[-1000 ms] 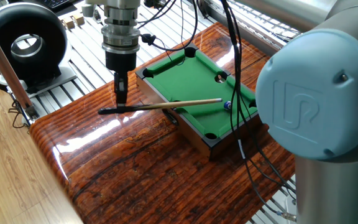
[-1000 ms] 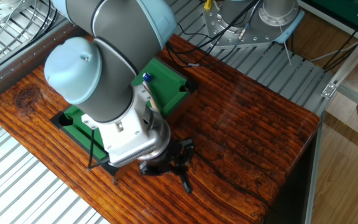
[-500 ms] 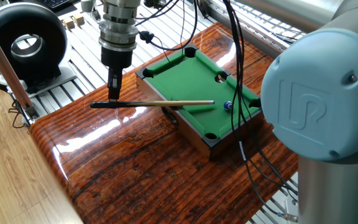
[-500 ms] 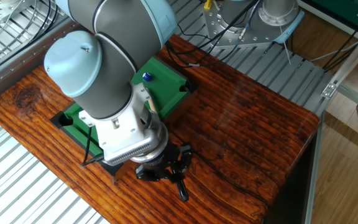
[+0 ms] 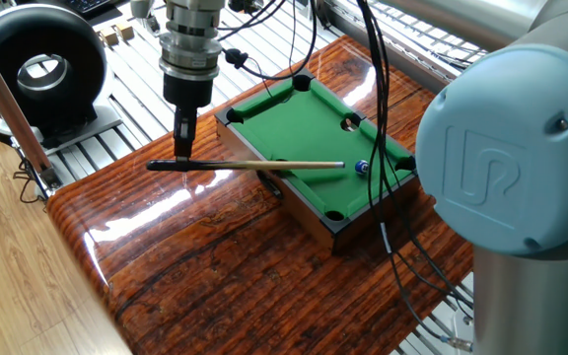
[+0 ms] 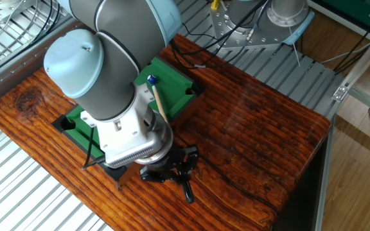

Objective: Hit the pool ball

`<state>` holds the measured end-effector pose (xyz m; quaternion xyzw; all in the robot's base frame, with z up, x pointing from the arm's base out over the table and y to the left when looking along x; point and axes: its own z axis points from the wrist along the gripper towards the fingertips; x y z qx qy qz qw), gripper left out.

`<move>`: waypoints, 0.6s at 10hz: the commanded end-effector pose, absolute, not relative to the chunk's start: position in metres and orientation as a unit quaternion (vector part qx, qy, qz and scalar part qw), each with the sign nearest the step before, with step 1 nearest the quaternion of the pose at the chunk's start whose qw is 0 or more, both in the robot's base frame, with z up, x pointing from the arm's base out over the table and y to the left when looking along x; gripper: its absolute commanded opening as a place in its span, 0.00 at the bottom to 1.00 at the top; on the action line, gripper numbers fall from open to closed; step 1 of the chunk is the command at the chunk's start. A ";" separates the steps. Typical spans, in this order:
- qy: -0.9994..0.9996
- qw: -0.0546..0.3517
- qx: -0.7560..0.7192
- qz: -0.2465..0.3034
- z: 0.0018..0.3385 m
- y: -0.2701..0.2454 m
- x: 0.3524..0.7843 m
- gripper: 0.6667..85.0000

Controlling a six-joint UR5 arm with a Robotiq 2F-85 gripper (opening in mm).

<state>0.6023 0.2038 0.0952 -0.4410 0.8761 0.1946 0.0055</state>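
The tool (image 5: 182,148) pinches the dark butt of the cue (image 5: 264,165), holding it level above the bench (image 5: 195,256) so the shaft reaches over the pool table's (image 5: 309,113) near rail. The pale tip lines up on the ball (image 5: 360,168), which sits just beyond it on the felt, near the far rail.
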 end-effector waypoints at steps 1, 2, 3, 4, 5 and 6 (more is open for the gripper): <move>0.876 0.001 -0.437 0.203 0.098 0.204 0.599 0.00; 0.877 0.000 -0.436 0.204 0.098 0.205 0.598 0.00; 0.876 -0.001 -0.436 0.206 0.099 0.205 0.597 0.00; 0.876 -0.001 -0.436 0.208 0.099 0.206 0.597 0.00; 0.877 -0.003 -0.436 0.203 0.098 0.203 0.597 0.00; 0.876 -0.004 -0.438 0.203 0.097 0.201 0.596 0.00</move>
